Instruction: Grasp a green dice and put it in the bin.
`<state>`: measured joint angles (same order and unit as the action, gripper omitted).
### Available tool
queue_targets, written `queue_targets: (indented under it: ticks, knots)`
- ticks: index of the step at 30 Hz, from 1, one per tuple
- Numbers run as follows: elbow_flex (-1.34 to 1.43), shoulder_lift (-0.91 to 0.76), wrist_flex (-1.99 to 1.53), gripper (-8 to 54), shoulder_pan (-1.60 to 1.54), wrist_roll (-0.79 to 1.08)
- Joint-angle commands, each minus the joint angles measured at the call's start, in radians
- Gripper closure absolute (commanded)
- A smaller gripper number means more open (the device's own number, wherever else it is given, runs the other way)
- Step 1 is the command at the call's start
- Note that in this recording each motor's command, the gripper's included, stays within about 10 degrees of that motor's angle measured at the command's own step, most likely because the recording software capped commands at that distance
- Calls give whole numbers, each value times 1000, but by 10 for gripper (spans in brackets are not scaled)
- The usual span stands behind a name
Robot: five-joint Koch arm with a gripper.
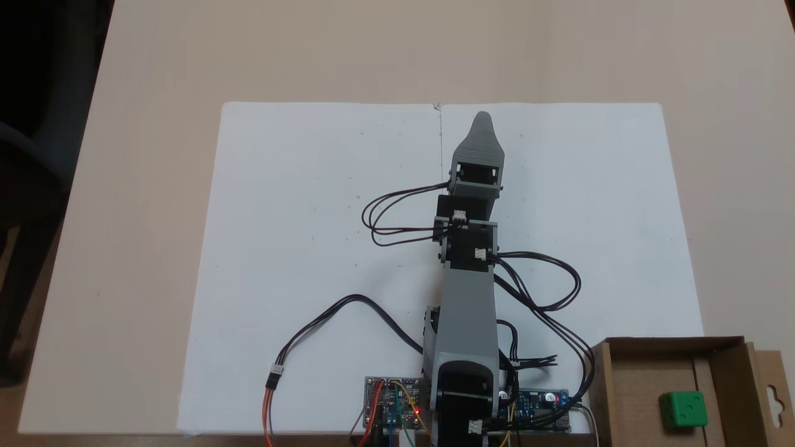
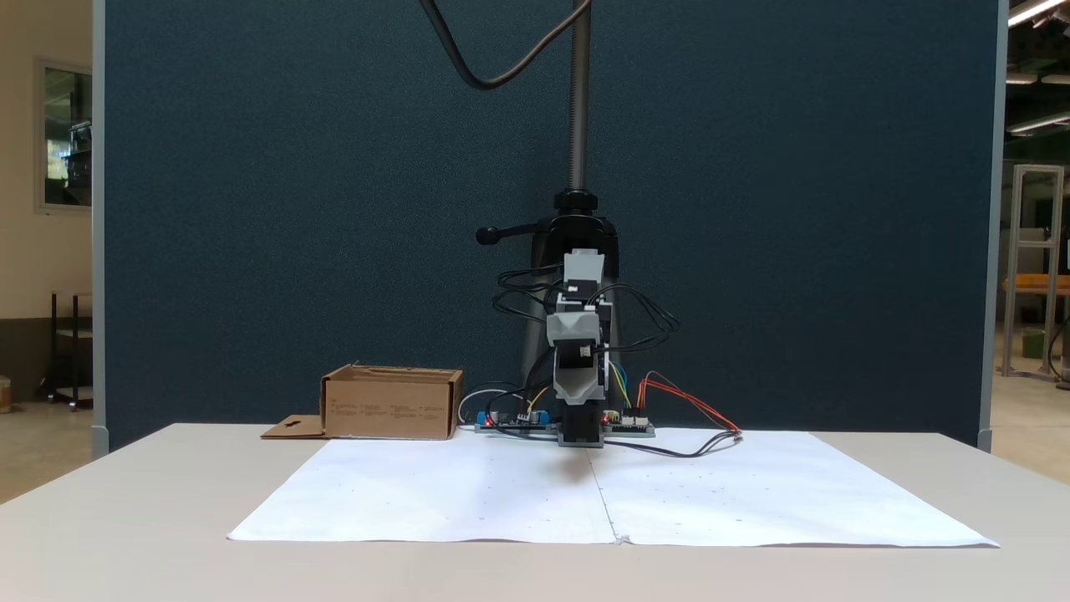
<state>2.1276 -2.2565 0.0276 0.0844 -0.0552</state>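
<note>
The green dice (image 1: 683, 408) lies on the floor of the bin (image 1: 720, 341), a brown cardboard box at the lower right of a fixed view. From the front, the bin (image 2: 391, 405) stands at the left of the arm's base and its walls hide the dice. My gripper (image 1: 482, 119) reaches out towards the far edge of the white paper, far from the bin, with nothing seen in it. Only one grey jaw shows from above. From the front, the gripper (image 2: 578, 390) points at the camera and its jaws cannot be told apart.
White paper sheets (image 1: 310, 217) cover the beige table. Circuit boards (image 1: 397, 403) and loose cables (image 1: 335, 316) lie around the arm's base. The bin's flap (image 1: 773, 391) with a keyhole cut-out lies flat beside it. A dark partition (image 2: 251, 209) stands behind the table.
</note>
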Motion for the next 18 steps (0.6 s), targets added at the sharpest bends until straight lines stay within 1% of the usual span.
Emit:
queue_targets:
  ticks: [1, 11, 18]
  knots:
    - [17, -112, 170, 6, 15, 54]
    - [245, -112, 411, 15, 12, 54]
    - [479, -110, 580, 17, 0, 57]
